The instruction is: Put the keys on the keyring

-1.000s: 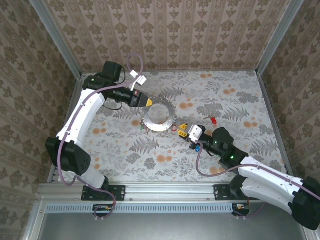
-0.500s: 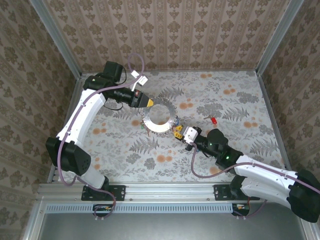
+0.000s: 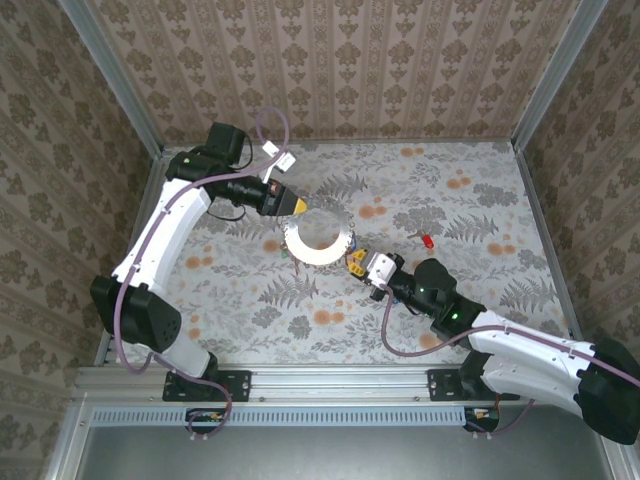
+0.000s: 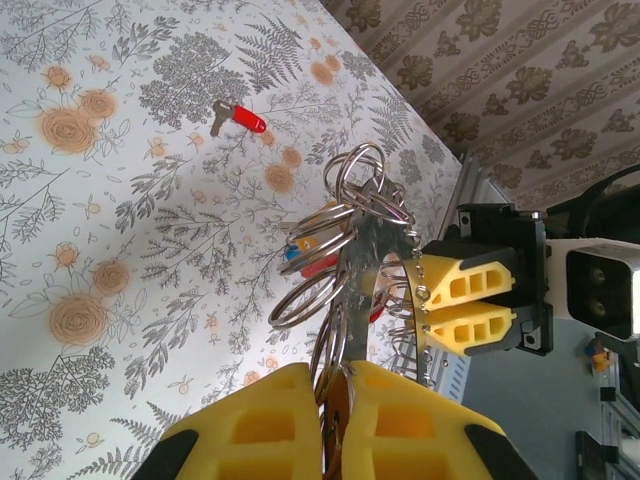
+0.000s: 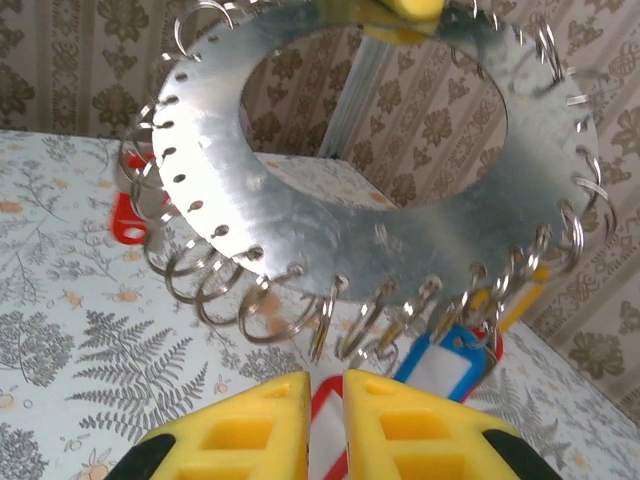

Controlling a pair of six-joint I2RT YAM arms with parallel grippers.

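The keyring (image 3: 340,241) is a flat metal ring plate hung with many split rings and held up over the table's middle. My left gripper (image 3: 300,205) is shut on its far-left rim; in the left wrist view the yellow fingers (image 4: 270,420) pinch the keyring's (image 4: 366,240) edge. My right gripper (image 3: 353,262) sits at its near-right rim, slightly open around a red-framed key tag (image 5: 327,425) just under the split rings of the keyring (image 5: 330,200). A blue tag (image 5: 440,362) hangs from the rings. A red-tagged key (image 3: 427,241) (image 4: 240,118) lies loose on the table.
The floral tablecloth (image 3: 470,200) is bounded by wallpapered walls and metal corner posts (image 3: 540,90). An aluminium rail (image 3: 320,384) runs along the near edge with both arm bases. The right arm's body (image 3: 520,350) lies across the near-right area.
The right gripper moved slightly left at the keyring's near-right rim. The keyring shifted slightly. The left arm stayed almost still.
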